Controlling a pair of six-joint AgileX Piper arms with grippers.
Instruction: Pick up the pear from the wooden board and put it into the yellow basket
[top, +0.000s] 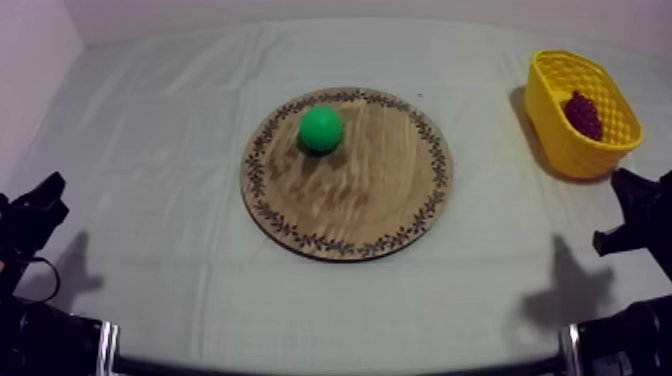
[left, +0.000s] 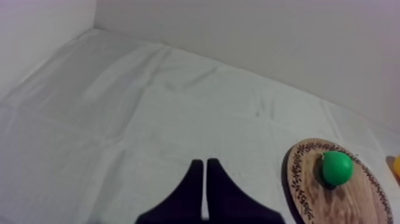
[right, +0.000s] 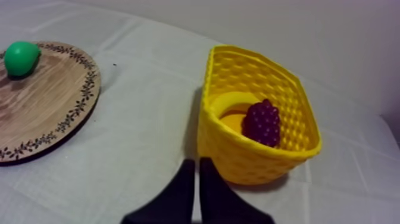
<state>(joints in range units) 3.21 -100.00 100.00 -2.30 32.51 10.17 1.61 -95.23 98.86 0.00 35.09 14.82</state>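
A green pear (top: 321, 128) lies on the far left part of the round wooden board (top: 370, 190) in the middle of the table. The yellow basket (top: 560, 140) stands at the far right with a bunch of dark grapes (top: 583, 114) inside. My left gripper (top: 45, 200) rests low at the left edge, far from the board. In the left wrist view its fingers lie together as a wedge (left: 204, 164), with the pear (left: 337, 167) and board (left: 333, 205) off to the side. My right gripper (right: 196, 162) is shut just before the basket (right: 250, 158), which holds the grapes (right: 262, 122).
Bare grey-white cloth surrounds the board on all sides. In the right wrist view the board (right: 41, 107) with the pear (right: 21, 58) lies to the left of the basket. A wall runs along the back of the table.
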